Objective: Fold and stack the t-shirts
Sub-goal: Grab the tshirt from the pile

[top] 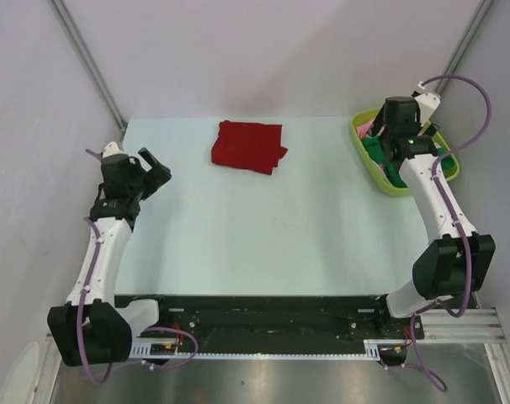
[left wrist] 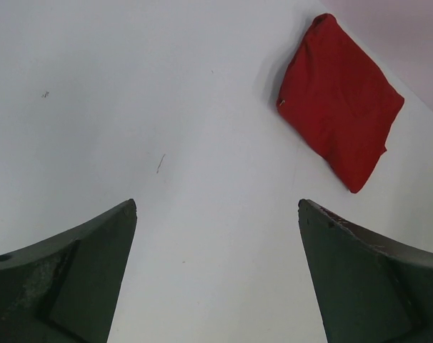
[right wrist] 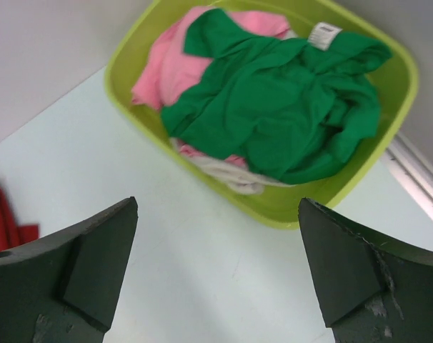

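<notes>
Green t-shirt (right wrist: 288, 107) lies crumpled in the bin (right wrist: 295, 209) (clearest from right wrist).

Your overhead view sits above and behind the near edge of the bench (top: 263, 219). It looks down and forward, taking in the whole top from far off. Your left wrist view looks out through the left tool (left wrist: 217, 204), steeply down at the bench from fairly close, with the red t-shirt (left wrist: 338, 100) at upper right. The overhead view shares that shirt, near the far edge. Your right wrist view looks past the right tool (right wrist: 218, 201) into the lime bin (right wrist: 295, 211), close in. The red sliver at its left edge is probably the same shirt.
</notes>
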`<state>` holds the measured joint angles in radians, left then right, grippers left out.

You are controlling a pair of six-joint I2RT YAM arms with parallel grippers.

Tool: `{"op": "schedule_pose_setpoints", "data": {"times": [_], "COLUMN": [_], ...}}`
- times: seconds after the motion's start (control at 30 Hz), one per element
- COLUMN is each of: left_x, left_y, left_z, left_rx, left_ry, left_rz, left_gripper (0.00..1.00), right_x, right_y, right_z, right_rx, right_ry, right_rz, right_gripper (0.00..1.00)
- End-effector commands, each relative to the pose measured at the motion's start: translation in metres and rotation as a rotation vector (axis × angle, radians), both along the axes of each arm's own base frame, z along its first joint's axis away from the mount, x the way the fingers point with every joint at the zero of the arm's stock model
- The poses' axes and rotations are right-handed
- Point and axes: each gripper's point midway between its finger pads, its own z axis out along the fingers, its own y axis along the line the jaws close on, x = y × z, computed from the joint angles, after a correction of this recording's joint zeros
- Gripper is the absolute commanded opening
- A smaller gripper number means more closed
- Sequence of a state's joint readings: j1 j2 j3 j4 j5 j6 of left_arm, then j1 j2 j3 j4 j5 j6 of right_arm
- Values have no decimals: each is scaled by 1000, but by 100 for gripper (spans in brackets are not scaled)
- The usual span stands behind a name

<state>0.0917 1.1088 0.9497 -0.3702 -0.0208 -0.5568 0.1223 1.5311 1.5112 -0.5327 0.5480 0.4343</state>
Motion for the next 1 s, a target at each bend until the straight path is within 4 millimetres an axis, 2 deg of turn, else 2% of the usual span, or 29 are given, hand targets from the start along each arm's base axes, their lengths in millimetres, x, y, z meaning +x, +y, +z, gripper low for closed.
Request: {"op": "schedule_pose_setpoints", "data": {"times": [0.0, 0.03, 0.13, 0.17, 0.2, 0.23, 0.27, 0.3, 0.37, 0.4, 0.47, 0.5, 0.57, 0.7, 0.73, 0.77, 0.87, 0.9, 0.97], "left_x": [-4, -5, -8, -8, -9, -10, -10, -12, -12, -12, -12, -12, -13, -12, -11, -11, -11, -10, -10], "left_y": [-3, -1, 2, 2, 3, 1, 0, -3, -8, -7, -9, -7, -8, -12, -13, -14, -13, -13, -12], "left_z": [-1, -1, 2, 2, 3, 4, 4, -1, 4, 4, 6, 7, 8, 5, 5, 4, 1, 1, 2], "left_rx": [-47, -40, -35, -31, -29, -38, -41, -53, -75, -80, -93, -97, -113, -171, -184, -192, -210, -210, -211], "left_ry": [-45, -47, -64, -64, -60, -64, -68, -63, -92, -93, -98, -101, -114, -122, -123, -123, -116, -119, -126], "left_rz": [-7, 2, 6, 3, 6, -4, -7, -15, -39, -37, -50, -44, -53, -83, -82, -88, -89, -90, -89], "left_gripper": [100, 100, 100, 99, 100, 100, 100, 100, 100, 100, 100, 100, 100, 100, 100, 100, 100, 100, 100], "right_x": [6, 13, 28, 35, 42, 46, 52, 60, 67, 73, 80, 83, 92, 91, 89, 86, 85, 86, 85], "right_y": [-49, -66, -75, -84, -88, -91, -94, -95, -100, -104, -105, -112, -108, -111, -113, -114, -114, -115, -113], "right_z": [-3, -19, -35, -56, -51, -57, -76, -74, -85, -98, -110, -124, -133, -167, -182, -189, -199, -198, -189], "right_rx": [25, 72, 145, 140, 136, 131, 119, 114, 98, 101, 148, 188, 234, 251, 267, 273, 290, 284, 276], "right_ry": [-9, 15, 41, 93, 87, 109, 164, 163, 195, 217, 216, 221, 207, 276, 303, 322, 327, 324, 325], "right_rz": [-137, -159, -139, -143, -145, -142, -130, -124, -117, -124, -112, -131, -99, -135, -150, -163, -165, -170, -170], "right_gripper": [100, 100, 100, 100, 100, 100, 100, 100, 100, 100, 100, 100, 100, 98, 96, 92, 66, 40, 0]}}
